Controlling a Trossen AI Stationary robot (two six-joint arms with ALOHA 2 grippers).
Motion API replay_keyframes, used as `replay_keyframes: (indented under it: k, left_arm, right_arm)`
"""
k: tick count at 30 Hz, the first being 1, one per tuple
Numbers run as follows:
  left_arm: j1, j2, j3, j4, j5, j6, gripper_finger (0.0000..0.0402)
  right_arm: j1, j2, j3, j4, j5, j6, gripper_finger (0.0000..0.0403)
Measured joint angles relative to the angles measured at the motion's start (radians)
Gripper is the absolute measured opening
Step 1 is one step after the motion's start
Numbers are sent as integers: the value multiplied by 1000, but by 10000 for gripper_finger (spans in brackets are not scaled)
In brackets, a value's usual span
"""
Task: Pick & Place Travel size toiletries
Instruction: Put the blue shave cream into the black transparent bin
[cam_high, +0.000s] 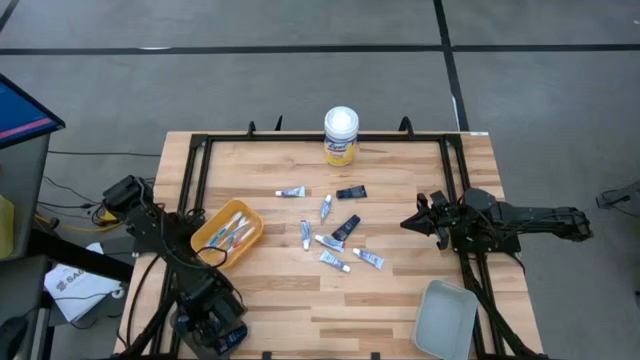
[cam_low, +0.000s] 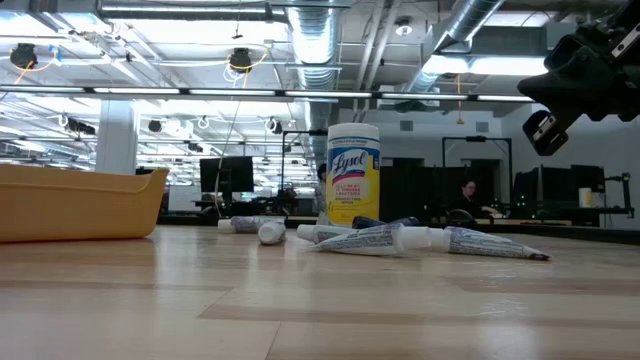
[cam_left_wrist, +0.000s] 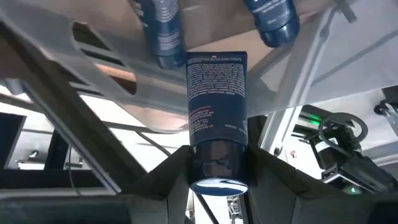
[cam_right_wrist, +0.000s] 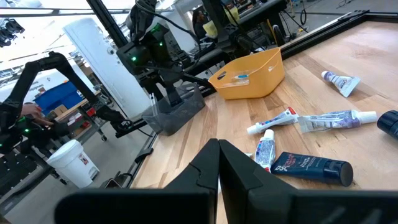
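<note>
One navy tube (cam_left_wrist: 217, 118) sits clamped in the left gripper (cam_left_wrist: 217, 180) off the bench's near-left corner; it should be lowered into the see-through bin below and released, while the right gripper (cam_right_wrist: 217, 163) waits closed at the right edge.

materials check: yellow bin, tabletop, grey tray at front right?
Yellow bin: looks like moulded plastic, smooth, uniform colour, rounded rim and corners. Tabletop: wood, butcher-block style; glued strips with visible grain, light sheen in the low view. Grey tray: probably plastic too, matte pale grey with rounded corners; the finish is hard to judge from above.
</note>
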Motion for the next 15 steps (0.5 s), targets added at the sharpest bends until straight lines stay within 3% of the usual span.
replay_keyframes:
  k: [8,15]
  left_arm:
    - [-1,0,-26,43,62,28,142]
    - [0,0,-26,68,106,61,201]
  right_arm:
    - [0,0,0,0,0,0,0]
    - [0,0,0,0,0,0,0]
